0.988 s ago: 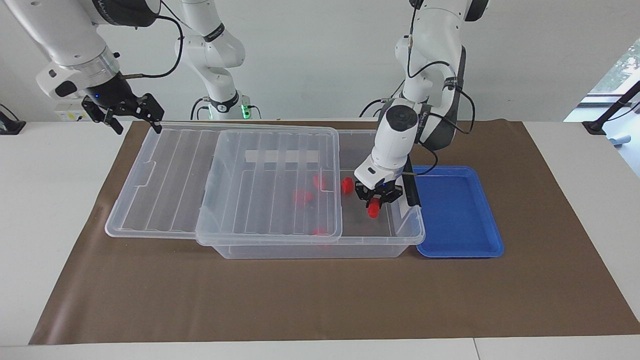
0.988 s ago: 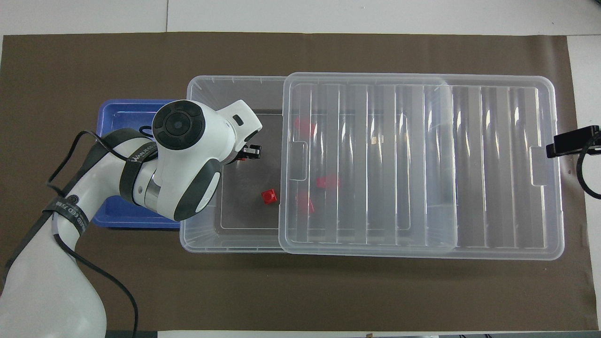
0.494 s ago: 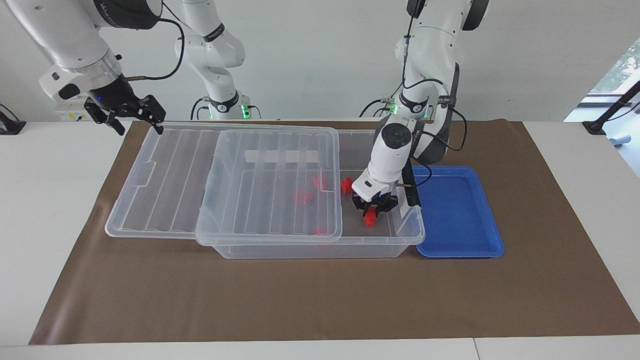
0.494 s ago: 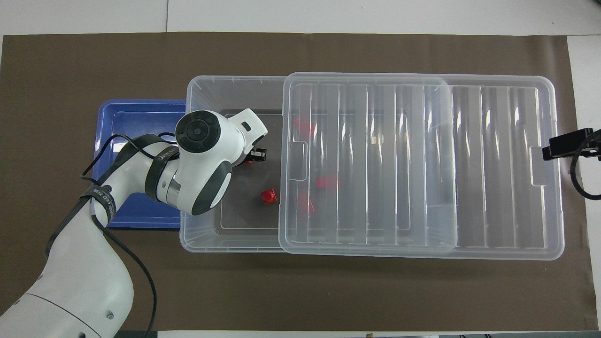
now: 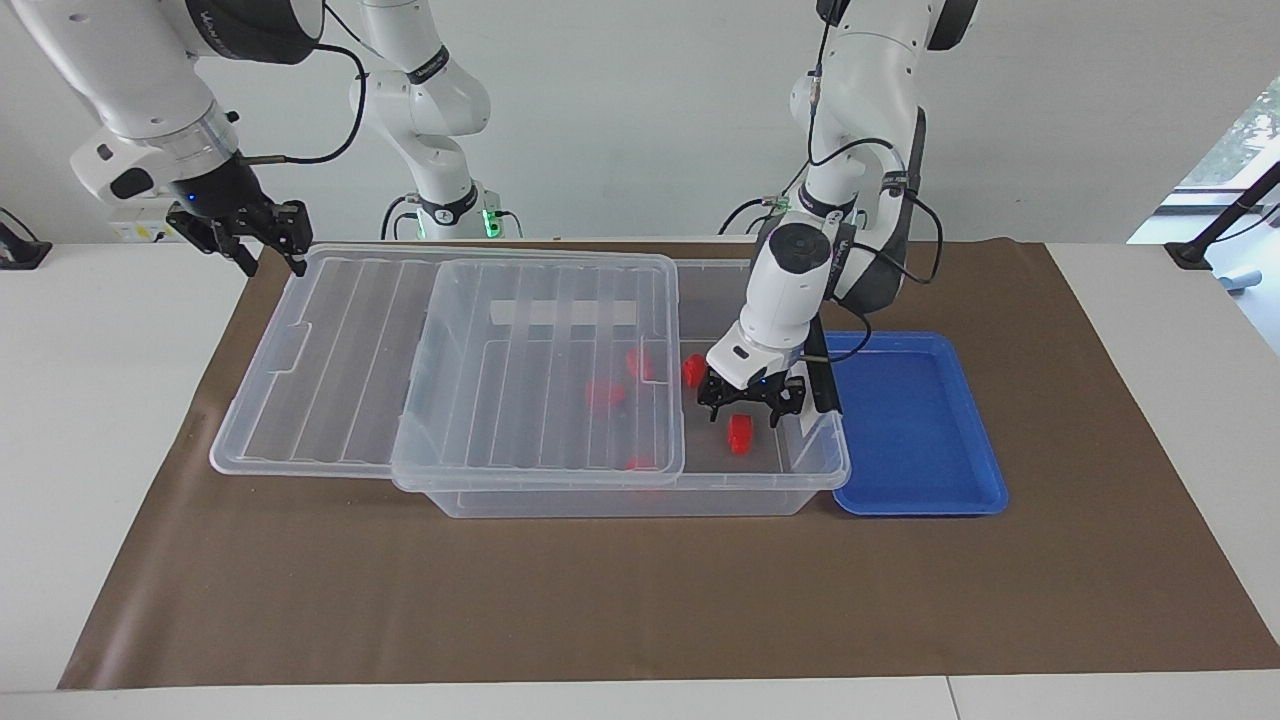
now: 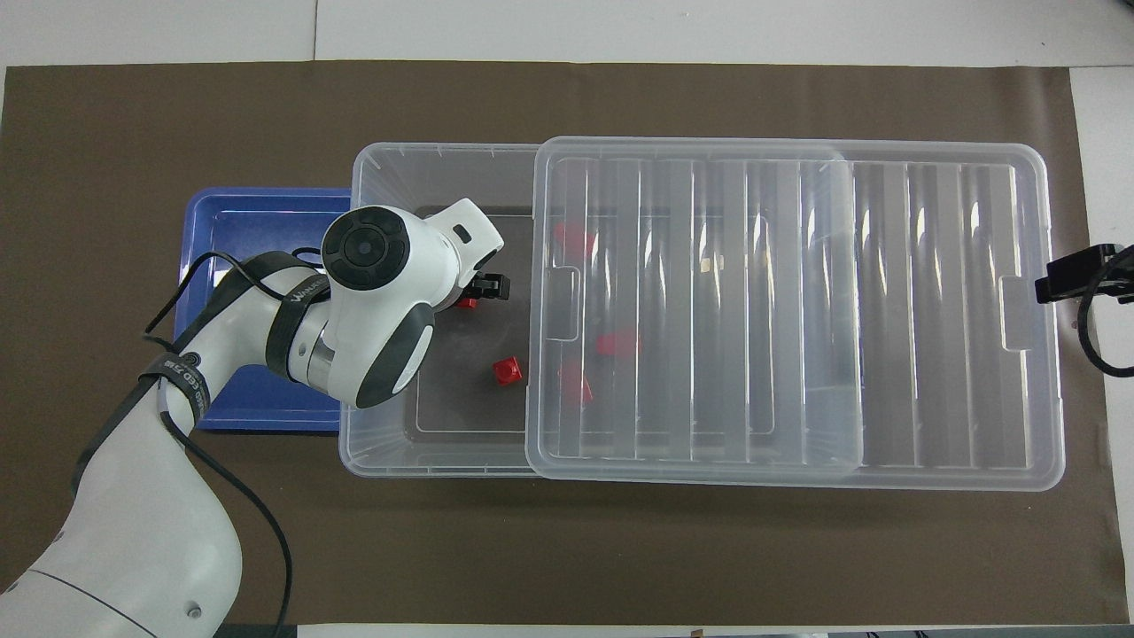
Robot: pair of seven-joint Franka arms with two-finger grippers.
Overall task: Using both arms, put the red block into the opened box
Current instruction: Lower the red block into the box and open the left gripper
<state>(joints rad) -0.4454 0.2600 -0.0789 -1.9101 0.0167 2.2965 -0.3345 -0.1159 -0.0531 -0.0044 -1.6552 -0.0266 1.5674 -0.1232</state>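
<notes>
The clear box (image 5: 820,470) stands mid-table with its ribbed lid (image 5: 330,350) slid toward the right arm's end, so the end toward the left arm is uncovered. My left gripper (image 5: 745,408) hangs open inside that uncovered end. Directly beneath it, the red block (image 5: 740,433) lies loose on the box floor. In the overhead view the left wrist covers most of the left gripper (image 6: 483,288), and only a bit of the red block (image 6: 466,303) shows. My right gripper (image 5: 270,250) hovers just past the middle of the lid's outer end, fingers apart, holding nothing.
Other red pieces lie in the box: one uncovered (image 6: 508,370), others under the lid (image 6: 617,343). A shallow blue tray (image 5: 910,420) lies beside the box at the left arm's end. Brown paper (image 5: 600,600) covers the table.
The left gripper lowered the red block into the box, opened and let it go; the block now lies on the box floor. The right gripper's fingers have drawn closer together.
</notes>
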